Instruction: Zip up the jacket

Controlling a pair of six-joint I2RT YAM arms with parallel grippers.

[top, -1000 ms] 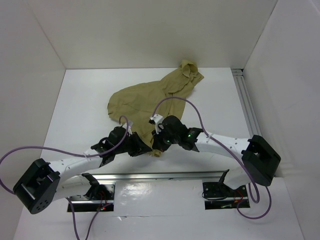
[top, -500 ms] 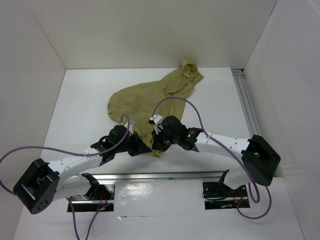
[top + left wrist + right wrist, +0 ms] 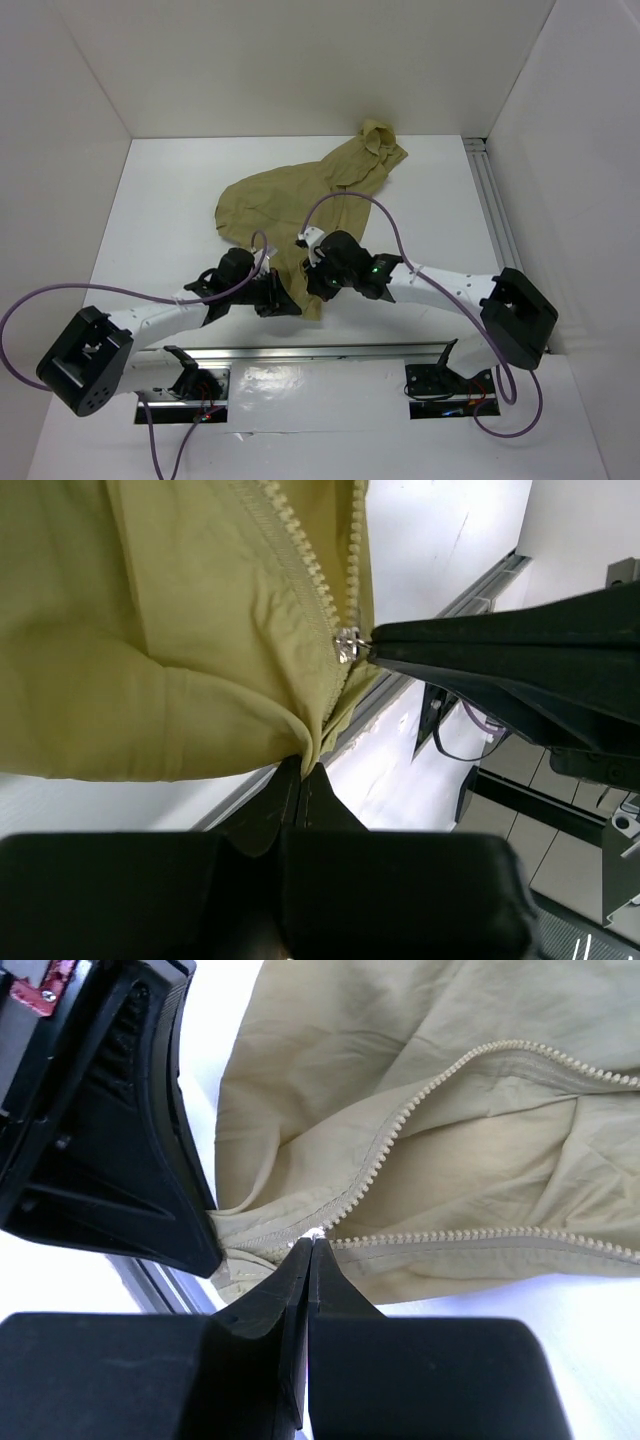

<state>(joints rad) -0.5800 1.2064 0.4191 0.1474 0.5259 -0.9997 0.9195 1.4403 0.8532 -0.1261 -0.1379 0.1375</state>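
Two tools — left tool (image 3: pixel 303 772), right tool (image 3: pixel 310 1247) — pinch one jacket (image 3: pixel 285 195).

No text, label, brand, number or sign can be read in any of the views. The jacket (image 3: pixel 285 195) shows only plain fabric and a toothed zip, and the worktop (image 3: pixel 160 210) carries no legible marking.
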